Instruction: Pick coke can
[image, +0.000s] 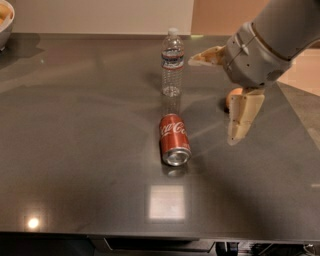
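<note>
A dark, glossy table (75, 125) fills the view, and the coke can (175, 139) lies on its side near the middle, one silver end facing the camera. Behind the can stands a water bottle (172, 62). Right of the can an orange (233, 96) peeks from behind the gripper (212, 101), which hovers with its fingers spread wide, holding nothing. It would be best to bring the jaws across the can's round sides and then lower, keeping clear of the bottle

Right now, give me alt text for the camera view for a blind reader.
A coke can lies on its side on a dark table; the robot's open, empty hand hovers to its right. Behind are a water bottle and an orange.
</note>
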